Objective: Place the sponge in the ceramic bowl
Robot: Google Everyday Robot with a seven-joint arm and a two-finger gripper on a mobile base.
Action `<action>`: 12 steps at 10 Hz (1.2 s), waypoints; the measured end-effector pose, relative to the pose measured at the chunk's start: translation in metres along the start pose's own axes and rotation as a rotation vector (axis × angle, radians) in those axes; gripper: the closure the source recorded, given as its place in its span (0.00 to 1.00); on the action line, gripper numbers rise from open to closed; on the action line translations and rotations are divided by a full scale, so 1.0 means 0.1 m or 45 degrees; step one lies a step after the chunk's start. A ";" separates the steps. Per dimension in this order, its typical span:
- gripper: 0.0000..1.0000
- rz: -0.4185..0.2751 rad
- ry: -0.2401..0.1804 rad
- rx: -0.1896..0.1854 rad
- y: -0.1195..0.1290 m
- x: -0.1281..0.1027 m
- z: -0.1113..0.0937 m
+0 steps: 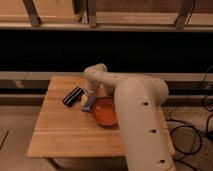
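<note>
Down at the end of the arm, the jaws sit low over the worktop, just left of the bowl. The wrist covers them, so I cannot tell if they are open or shut, or if they have hold of anything.

Right under them a bit of blue peeks out. That is the sponge. It is just beside the bowl's left rim, maybe touching it, and it is not inside the bowl. I cannot tell if it rests on the wood or hangs a little above it. A little farther left lies a black bar, near the sponge but apart from it.

I think the step in hand is the grab or the carry, since the jaws are at the sponge and the bowl is right next to it. If the jaws have the sponge, the next move needs a small lift to clear the rim. Then comes a short move right, over the middle of the bowl, and letting go. If they do not have it, they need to close on it gently. The bowl is so close that it could get bumped.
</note>
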 end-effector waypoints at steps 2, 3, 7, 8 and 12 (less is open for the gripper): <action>1.00 0.019 -0.016 -0.027 0.02 -0.03 0.00; 1.00 0.023 -0.022 -0.034 0.02 -0.04 0.00; 1.00 0.013 -0.079 -0.031 0.03 -0.23 -0.20; 1.00 0.003 -0.095 -0.008 0.04 -0.30 -0.36; 1.00 0.033 -0.092 0.132 0.14 -0.38 -1.07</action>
